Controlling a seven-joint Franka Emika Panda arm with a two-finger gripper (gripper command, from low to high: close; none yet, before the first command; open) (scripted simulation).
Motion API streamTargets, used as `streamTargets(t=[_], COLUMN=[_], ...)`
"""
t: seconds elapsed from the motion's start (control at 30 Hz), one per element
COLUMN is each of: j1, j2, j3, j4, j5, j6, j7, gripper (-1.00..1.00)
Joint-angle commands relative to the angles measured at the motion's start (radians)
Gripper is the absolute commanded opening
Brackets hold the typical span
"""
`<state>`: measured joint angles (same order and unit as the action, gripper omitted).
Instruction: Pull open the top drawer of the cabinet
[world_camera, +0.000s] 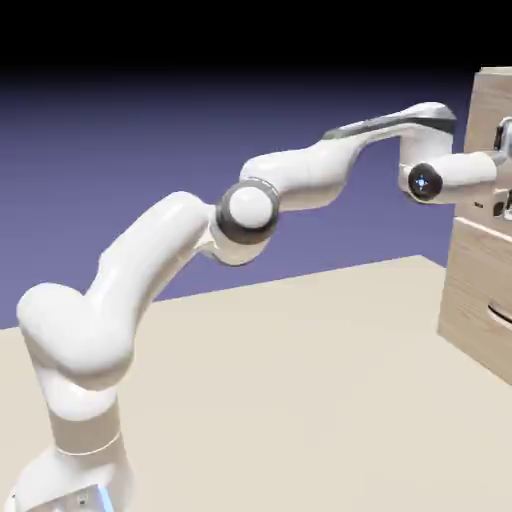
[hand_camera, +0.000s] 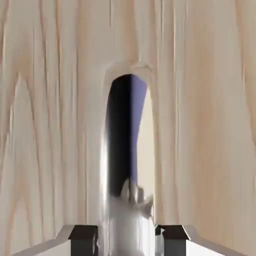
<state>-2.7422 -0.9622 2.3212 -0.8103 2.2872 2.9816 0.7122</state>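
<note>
Hand (hand_camera: 129, 235): fingers apart, straddling a shiny metal handle (hand_camera: 125, 165) | light beige wood-grain top drawer (hand_camera: 55, 110): straight ahead of hand | handle's long axis ran between the fingertips | tall beige cabinet (world_camera: 480, 290).

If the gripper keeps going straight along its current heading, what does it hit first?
Likely the handle on the top drawer: in the hand view it stands dead centre between the fingertips, with the wood front right behind it. The gripper is already at the cabinet face. Exact depth is unclear.
</note>
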Motion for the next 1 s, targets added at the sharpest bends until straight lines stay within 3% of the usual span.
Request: streamTargets(t=[0.0,0.53,0.97], j1=[0.017,0.353,0.792], j2=[0.021,0.361,0.730], j3=[-0.006,-0.192,-0.493], j4=[-0.036,-0.615,-1.011], j5=[0.036,0.363,0.521], j6=[-0.009,-0.162,-0.194], j7=[-0.044,-0.522,-0.958], gripper=[-1.00,-1.00,-1.00])
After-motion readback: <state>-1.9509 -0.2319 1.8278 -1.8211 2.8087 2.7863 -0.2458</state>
